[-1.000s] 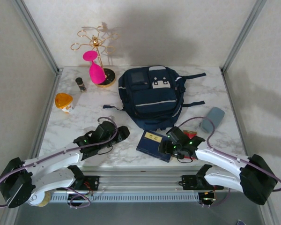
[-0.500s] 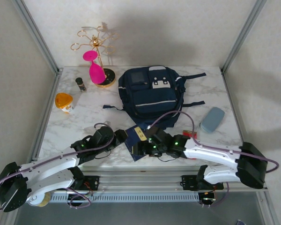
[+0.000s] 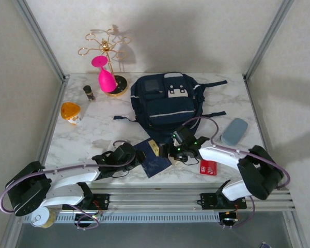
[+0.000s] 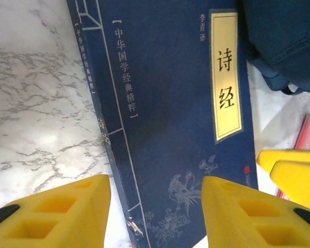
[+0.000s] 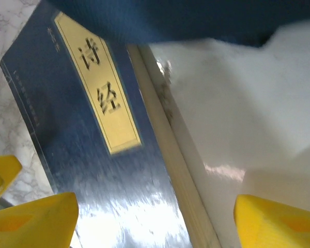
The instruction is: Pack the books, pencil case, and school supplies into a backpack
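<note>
1 navy book [image 4: 165, 129], left pincer [image 4: 155, 212] spread, right pincer [image 5: 155, 217] spread, marble tabletop [image 3: 98, 129], pale walls [image 3: 196, 31]

- The left arm [image 3: 67, 175] lies low, stretched forward and rightward from its base.
- The left gripper [image 3: 136, 158] points right, its yellow fingers [image 4: 57, 212] parted.
- The right arm [image 3: 232, 155] folds sharply at the elbow and reaches left.
- The right gripper [image 3: 169, 151] faces the left gripper close by, jaws spread wide.
</note>
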Available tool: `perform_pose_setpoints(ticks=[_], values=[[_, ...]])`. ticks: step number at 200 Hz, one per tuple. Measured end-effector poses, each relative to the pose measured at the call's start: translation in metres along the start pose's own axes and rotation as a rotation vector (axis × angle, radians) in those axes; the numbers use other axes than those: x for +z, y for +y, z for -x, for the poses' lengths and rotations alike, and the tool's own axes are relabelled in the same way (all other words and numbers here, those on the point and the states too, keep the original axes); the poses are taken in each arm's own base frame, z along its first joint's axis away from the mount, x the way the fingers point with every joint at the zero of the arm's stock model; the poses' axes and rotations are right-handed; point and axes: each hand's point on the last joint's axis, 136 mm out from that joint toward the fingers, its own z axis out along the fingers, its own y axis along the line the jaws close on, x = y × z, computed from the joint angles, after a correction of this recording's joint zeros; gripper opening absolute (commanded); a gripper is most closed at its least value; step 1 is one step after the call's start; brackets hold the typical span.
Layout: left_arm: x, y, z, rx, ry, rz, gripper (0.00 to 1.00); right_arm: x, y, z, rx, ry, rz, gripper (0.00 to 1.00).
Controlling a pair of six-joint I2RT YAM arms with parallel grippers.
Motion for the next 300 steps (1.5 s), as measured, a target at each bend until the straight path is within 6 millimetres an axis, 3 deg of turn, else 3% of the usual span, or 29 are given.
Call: perform_pose_setpoints(ticks=[31,67,120,154,186,228,277,300], values=[[0.011,0.006,-0.002,0.01,0.008,0.035,0.4,0.013,0.013,0.013,-0.075,-0.009,0.034,0.8],[0.02,0.017,-0.004,0.029,0.01,0.083,0.35,0.026,0.024,0.001,-0.13,0.03,0.064,0.8],[0.021,0.021,-0.001,0.038,-0.005,0.1,0.29,0.026,0.038,-0.016,-0.159,0.07,0.097,0.76],[0.021,0.022,-0.001,0.042,-0.012,0.105,0.29,0.009,0.053,-0.016,-0.164,0.07,0.116,0.73],[0.021,0.023,-0.001,0.045,-0.015,0.109,0.29,-0.001,0.064,-0.01,-0.16,0.053,0.138,0.62],[0.02,0.023,-0.001,0.048,-0.018,0.11,0.29,-0.001,0.061,-0.011,-0.158,0.057,0.123,0.43],[0.02,0.022,-0.001,0.048,-0.018,0.109,0.3,0.0,0.056,-0.011,-0.137,0.059,0.1,0.29],[0.018,0.023,0.0,0.049,-0.024,0.111,0.32,0.0,0.054,-0.012,-0.125,0.061,0.092,0.16]])
